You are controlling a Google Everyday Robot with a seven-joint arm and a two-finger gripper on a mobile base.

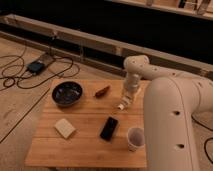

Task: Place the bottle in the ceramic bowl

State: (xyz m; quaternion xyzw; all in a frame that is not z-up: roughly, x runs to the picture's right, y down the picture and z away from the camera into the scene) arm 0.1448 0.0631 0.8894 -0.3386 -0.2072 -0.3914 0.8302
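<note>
text: none readable anywhere
bottle (122,104): no words seen
gripper (128,95): closed on bottle, rt side of table (85,142)

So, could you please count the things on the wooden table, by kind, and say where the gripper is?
Ceramic bowl, dark: 1
Bottle, white: 1
Cup, white: 1
Phone, black: 1
Beige block: 1
Reddish-brown oblong thing: 1
Total: 6
The gripper is over the far right part of the table, shut on the bottle.
</note>
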